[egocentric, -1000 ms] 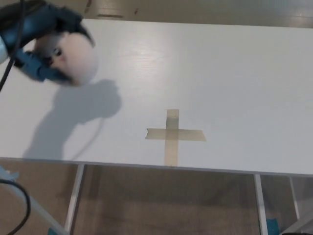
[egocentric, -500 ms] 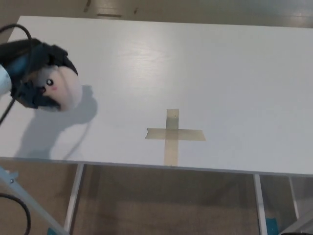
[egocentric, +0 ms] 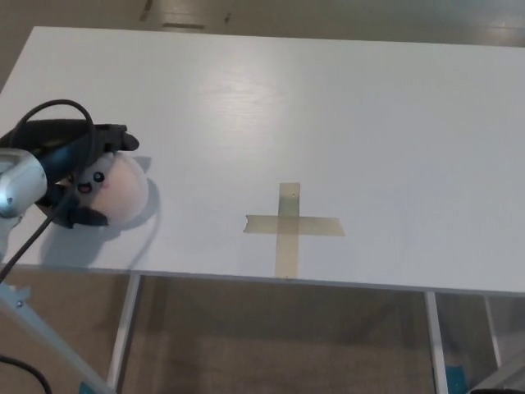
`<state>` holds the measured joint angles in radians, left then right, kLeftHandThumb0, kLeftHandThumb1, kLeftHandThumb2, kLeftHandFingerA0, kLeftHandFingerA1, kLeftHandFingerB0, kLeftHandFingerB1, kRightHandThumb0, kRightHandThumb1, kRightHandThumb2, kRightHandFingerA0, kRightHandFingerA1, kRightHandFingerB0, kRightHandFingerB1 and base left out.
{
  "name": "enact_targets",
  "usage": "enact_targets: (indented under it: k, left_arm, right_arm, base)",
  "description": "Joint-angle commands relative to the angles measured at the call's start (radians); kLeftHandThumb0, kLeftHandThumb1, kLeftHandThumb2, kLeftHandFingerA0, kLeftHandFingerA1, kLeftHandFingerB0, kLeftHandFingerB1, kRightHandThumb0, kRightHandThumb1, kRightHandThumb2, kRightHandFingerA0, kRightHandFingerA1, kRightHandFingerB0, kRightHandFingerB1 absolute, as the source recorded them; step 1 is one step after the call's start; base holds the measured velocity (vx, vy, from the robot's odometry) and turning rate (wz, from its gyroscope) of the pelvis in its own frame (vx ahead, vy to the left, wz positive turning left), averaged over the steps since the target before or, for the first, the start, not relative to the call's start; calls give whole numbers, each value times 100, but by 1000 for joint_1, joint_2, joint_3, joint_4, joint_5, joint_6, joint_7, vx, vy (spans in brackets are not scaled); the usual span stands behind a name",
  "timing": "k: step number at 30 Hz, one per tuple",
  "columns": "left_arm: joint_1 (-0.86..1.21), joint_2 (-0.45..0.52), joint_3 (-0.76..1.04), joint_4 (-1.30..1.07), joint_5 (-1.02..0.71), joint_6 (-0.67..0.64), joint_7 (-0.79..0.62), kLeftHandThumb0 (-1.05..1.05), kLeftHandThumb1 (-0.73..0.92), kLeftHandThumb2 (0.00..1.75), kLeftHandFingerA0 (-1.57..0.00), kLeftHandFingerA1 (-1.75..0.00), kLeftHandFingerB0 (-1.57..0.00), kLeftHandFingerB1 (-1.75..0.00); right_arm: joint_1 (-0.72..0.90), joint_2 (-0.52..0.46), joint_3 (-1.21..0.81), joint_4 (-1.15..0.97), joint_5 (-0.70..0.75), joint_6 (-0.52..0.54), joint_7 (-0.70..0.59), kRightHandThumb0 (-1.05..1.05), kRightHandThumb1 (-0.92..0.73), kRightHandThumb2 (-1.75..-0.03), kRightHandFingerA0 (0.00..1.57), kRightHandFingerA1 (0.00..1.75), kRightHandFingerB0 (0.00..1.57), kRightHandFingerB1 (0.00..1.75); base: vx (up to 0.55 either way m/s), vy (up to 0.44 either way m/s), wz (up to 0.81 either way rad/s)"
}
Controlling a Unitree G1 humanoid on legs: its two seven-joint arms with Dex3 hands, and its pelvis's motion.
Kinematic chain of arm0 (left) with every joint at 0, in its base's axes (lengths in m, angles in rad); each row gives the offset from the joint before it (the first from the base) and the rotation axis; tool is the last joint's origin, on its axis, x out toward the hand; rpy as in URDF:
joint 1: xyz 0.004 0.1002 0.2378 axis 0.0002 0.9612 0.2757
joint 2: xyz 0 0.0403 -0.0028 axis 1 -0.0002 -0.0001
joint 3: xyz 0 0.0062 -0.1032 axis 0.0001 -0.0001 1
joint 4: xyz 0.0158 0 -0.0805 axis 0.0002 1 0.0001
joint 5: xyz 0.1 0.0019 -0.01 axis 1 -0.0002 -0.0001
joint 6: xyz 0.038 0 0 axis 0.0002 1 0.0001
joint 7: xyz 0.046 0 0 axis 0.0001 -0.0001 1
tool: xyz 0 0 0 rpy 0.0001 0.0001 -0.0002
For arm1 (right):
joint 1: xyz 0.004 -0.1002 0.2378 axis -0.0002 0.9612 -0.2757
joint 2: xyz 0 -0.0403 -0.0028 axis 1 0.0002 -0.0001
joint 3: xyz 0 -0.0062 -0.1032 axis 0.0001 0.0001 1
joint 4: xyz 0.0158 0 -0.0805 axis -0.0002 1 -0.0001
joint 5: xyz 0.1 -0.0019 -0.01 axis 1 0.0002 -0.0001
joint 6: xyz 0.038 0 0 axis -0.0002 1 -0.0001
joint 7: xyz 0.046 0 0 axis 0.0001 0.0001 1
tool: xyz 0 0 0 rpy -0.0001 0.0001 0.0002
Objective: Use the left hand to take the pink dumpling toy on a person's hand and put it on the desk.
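- the left hand (egocentric: 78, 176) is wrapped around the dumpling (egocentric: 111, 193), one finger arched over its top and another under its lower left side; the grip reads as closed on the toy.
- the dumpling sits low at the desk's (egocentric: 344, 107) front left, its face turned up toward the camera; its shadow is tight beneath it, so it looks to be touching or just above the surface, which of the two i cannot tell.
- the right hand is out of sight.
- no person's hand shows here, so the taking part looks done and only the setting down and letting go remain.
- risk: the toy is near the front edge and not far from the left edge; being round and soft, it could roll or be nudged off if the fingers drag it while opening.
- risk: the lower finger lies partly under the toy, so pulling it out sideways may tip or flick the dumpling.
- risk: a black cable (egocentric: 49, 115) loops over the wrist and could snag as the arm withdraws.
- elsewhere, a tape cross (egocentric: 289, 226) lies flat near the front middle, well apart from the toy.
- nothing stands between the hand and the desk; the rest of the top is bare.
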<state>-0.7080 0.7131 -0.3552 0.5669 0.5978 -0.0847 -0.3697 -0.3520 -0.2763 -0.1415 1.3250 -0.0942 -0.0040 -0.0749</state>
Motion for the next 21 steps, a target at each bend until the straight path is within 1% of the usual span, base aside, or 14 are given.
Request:
enact_targets:
  k: [1,2,10,11,14,15,16,17,18,19,20,21]
  left_arm:
    - [14,-3,5,-44,-7,136,-135,-73,44,56,0,0,0,-6]
    - [14,-2,6,-46,-8,139,-137,-76,43,58,0,0,0,-5]
    - [12,13,39,-118,-25,160,-169,-85,45,58,0,0,0,-5]
    - [2,31,69,-176,-49,168,-195,-86,45,57,0,0,0,-5]
    - [-3,47,101,-242,-71,185,-223,-86,45,58,0,0,0,-5]
    - [-2,61,136,-310,-91,198,-241,-86,46,56,0,0,0,-7]
    - [-2,61,136,-310,-91,198,-241,-86,46,56,0,0,0,-7]
    - [5,79,184,-393,-124,206,-257,-89,41,66,0,0,0,-2]
    - [18,105,259,-507,-175,208,-274,-92,41,67,0,0,0,-2]
    - [18,105,259,-507,-175,208,-274,-92,41,67,0,0,0,-2]
    - [39,121,324,-576,-218,188,-271,-95,42,69,0,0,0,-2]
    - [39,121,324,-576,-218,188,-271,-95,42,69,0,0,0,-2]
  right_arm:
    - [6,-3,1,0,3,6,0,-21,-68,-60,75,49,58,44]
    - [6,-3,1,0,3,5,0,-21,-68,-60,75,49,58,44]
    - [10,-4,0,0,3,1,3,-21,-68,-60,75,50,58,44]
    - [8,-3,-2,0,5,1,4,-21,-68,-60,75,50,58,44]
    - [7,-3,-3,1,7,0,4,-21,-68,-60,75,50,58,44]
    - [7,-3,-2,0,6,-1,5,-21,-68,-60,75,50,58,44]
    - [7,-3,-2,0,6,-1,5,-21,-68,-60,75,50,58,44]
    - [8,-4,-2,0,5,-1,5,-21,-68,-60,75,50,58,44]
    - [8,-5,-1,1,4,-1,4,-21,-68,-60,75,50,58,44]
    - [8,-5,-1,1,4,-1,4,-21,-68,-60,75,50,58,44]
    - [9,-5,-1,1,4,-1,4,-21,-68,-60,76,50,58,44]
    - [9,-5,-1,1,4,-1,4,-21,-68,-60,76,50,58,44]
  base:
    - [0,0,0]
    - [0,0,0]
    - [0,0,0]
    - [0,0,0]
    - [0,0,0]
    - [0,0,0]
    - [0,0,0]
    - [0,0,0]
    - [0,0,0]
    - [0,0,0]
    - [0,0,0]
    - [0,0,0]
